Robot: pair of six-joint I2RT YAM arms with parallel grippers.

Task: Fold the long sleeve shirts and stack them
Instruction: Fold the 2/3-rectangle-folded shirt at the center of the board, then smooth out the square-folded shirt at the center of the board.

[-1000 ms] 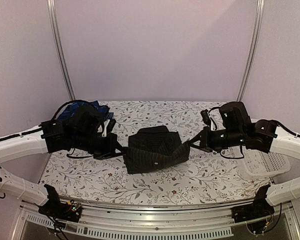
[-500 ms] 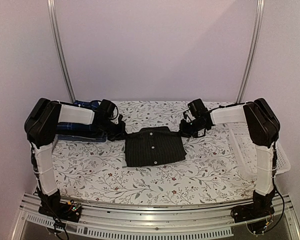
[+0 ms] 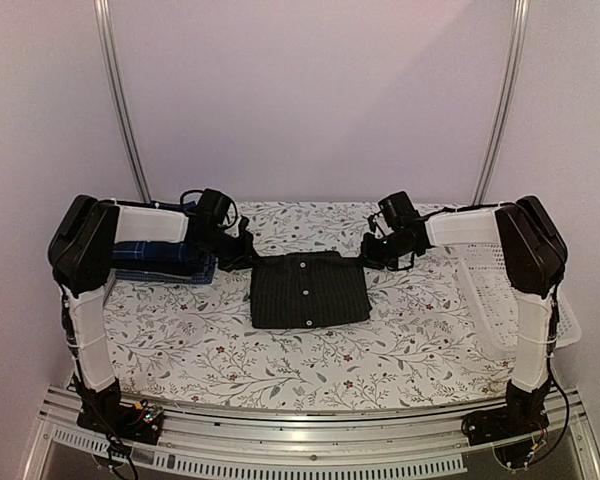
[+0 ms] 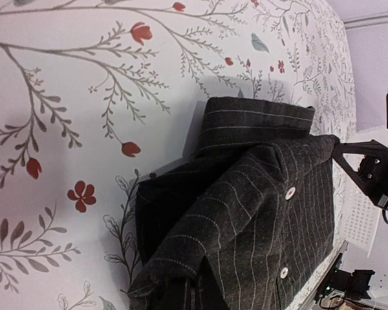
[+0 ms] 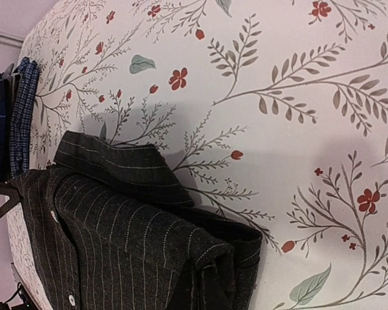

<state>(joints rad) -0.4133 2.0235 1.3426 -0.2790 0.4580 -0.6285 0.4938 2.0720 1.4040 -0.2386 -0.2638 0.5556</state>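
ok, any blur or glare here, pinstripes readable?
Top external: even, dim pinkish light, the pinstriped shirt reads near-black, stripes barely resolved. Left wrist: sharp, stripes and buttons clear, soft shadow on the tablecloth beside it. Right wrist: sharp, no glare.

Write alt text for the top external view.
A folded black pinstriped shirt lies on a floral table, its far corners pinched by the left pincer and right pincer. Folded plaid shirt at left, white basket at right.

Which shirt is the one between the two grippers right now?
The black pinstriped shirt, folded in the middle with its buttons facing up. The blue plaid shirt lies off to the far left.
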